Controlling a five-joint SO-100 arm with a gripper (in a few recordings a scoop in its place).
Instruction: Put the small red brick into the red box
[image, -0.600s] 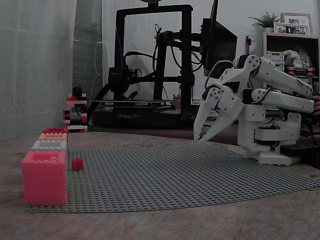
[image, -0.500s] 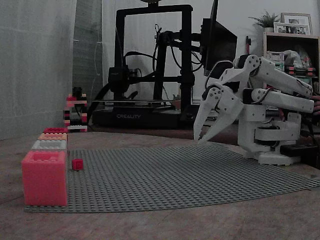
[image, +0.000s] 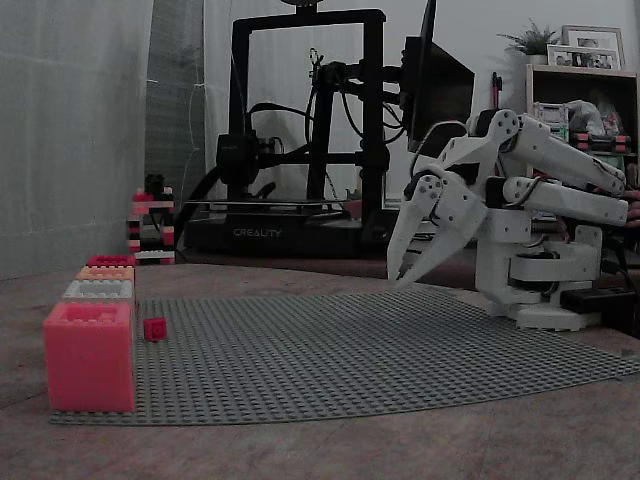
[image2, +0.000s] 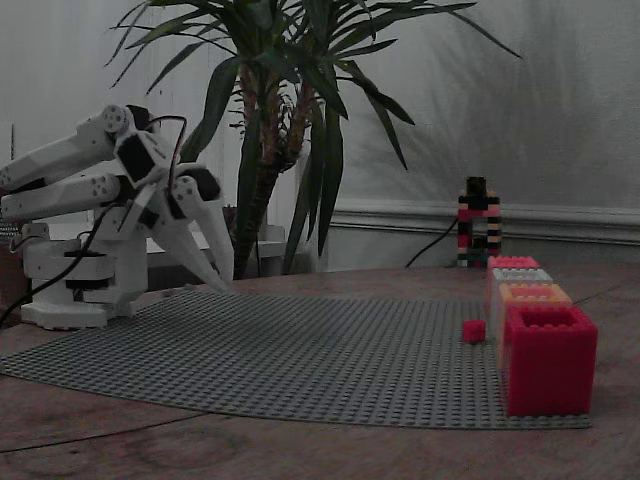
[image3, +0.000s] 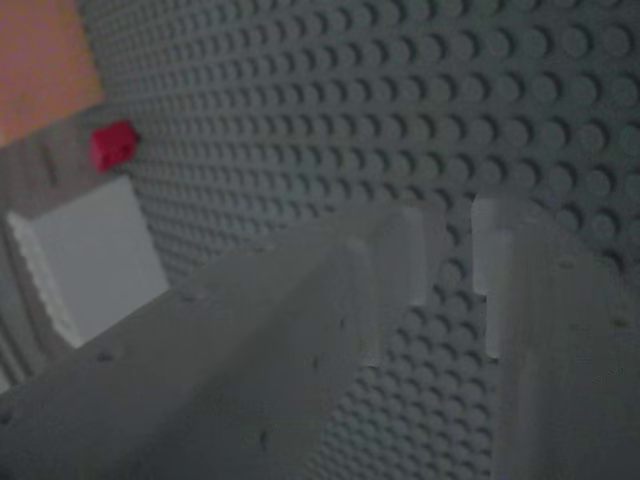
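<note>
Gripper (image: 402, 278) hung shut and empty, well apart from the brick (image: 154, 328) on the baseplate (image: 380, 350) beside the boxes; best to reach across, descend squarely, then carry to the red box (image2: 513, 263).

Open baseplate (image: 380, 350) btwn pincer (image: 398, 276) & small red brick (image: 154, 328); box row (image: 98, 290) just beside brick.

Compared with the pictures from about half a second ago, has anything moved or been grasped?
Nothing has visibly changed. The pincer hangs shut and empty above the grey baseplate, near the arm's base. The small red brick lies untouched on the baseplate beside the row of boxes, with the red box at one end of that row.
</note>
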